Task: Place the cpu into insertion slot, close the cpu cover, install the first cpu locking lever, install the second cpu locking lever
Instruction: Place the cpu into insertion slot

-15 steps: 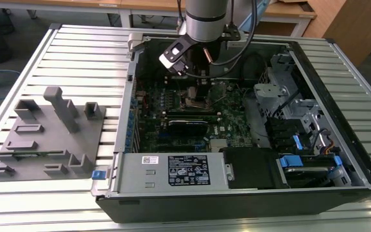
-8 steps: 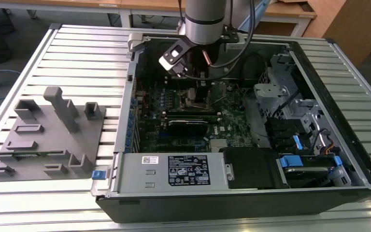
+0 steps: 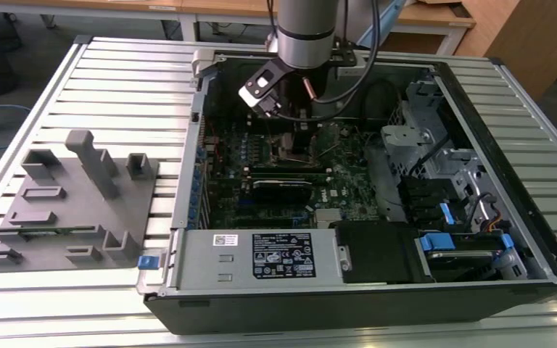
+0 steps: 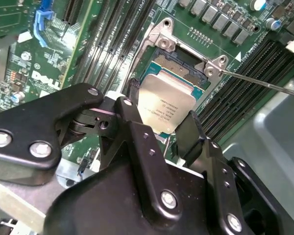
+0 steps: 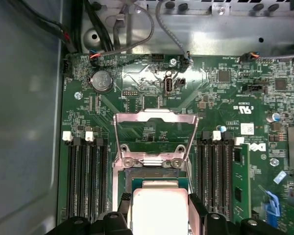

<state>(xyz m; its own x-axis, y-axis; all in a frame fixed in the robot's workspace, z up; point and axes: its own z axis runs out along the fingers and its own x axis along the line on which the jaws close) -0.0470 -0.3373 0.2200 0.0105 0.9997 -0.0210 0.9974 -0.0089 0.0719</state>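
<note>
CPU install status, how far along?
Done: nothing is finished yet. In hand: the gripper is shut on the cpu, holding it over the insertion slot, whose contacts are partly uncovered; whether it is seated is unclear. Left: the cpu cover stands open, and a locking lever sticks out unlatched.

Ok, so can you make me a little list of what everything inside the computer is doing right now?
gripper: shut on the cpu, one finger on each side
cpu: shiny grey square, held over the slot; I cannot tell whether it is seated
slot: partly bare, its pins showing beside the cpu
cover: open, raised off the slot
board: green, lying flat inside the case
case: black, side open, on a slatted table
</note>
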